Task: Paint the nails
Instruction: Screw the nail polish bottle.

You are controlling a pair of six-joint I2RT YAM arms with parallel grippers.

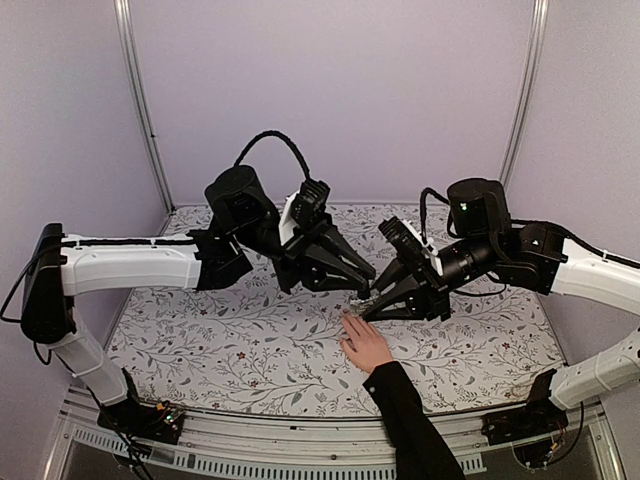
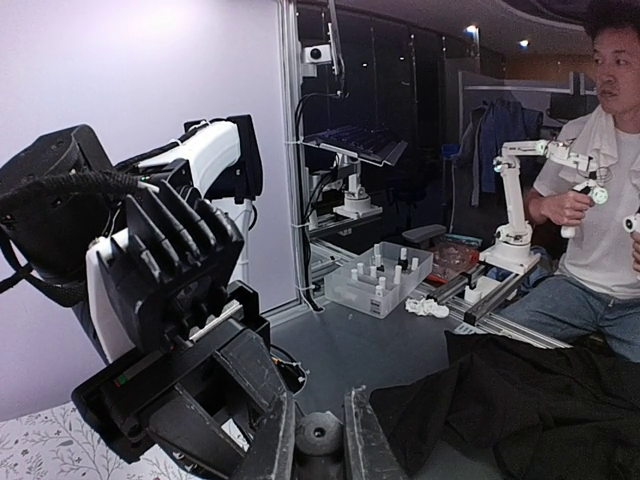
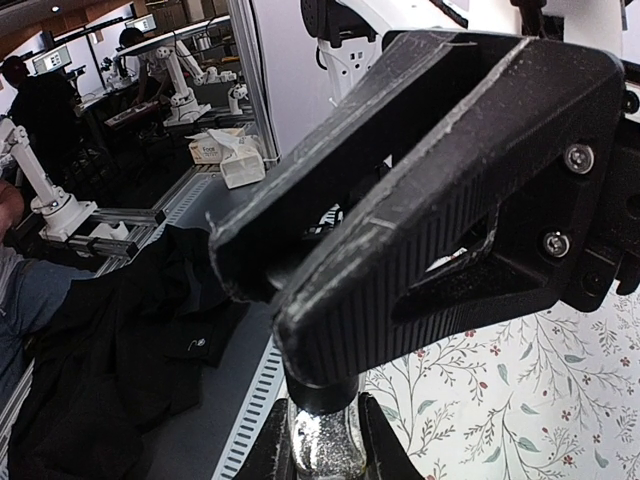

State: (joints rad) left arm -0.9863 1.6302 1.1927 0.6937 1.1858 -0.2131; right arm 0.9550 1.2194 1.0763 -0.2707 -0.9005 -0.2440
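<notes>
The right gripper (image 1: pixel 372 308) pinches a small glittery bottle (image 3: pixel 320 448) and the left gripper (image 1: pixel 365 273) is closed on its dark cap (image 2: pixel 318 435), probably so that one holds the bottle steady while the other opens it. Just below them a human hand (image 1: pixel 366 343) lies flat on the flowered table (image 1: pixel 220 340). The nails (image 1: pixel 349 320), too small to see well, point toward the bottle and look not yet painted.

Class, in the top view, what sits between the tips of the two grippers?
A small glittery bottle: the right gripper holds its body, the left gripper its black cap. The wrist views show it best.
</notes>
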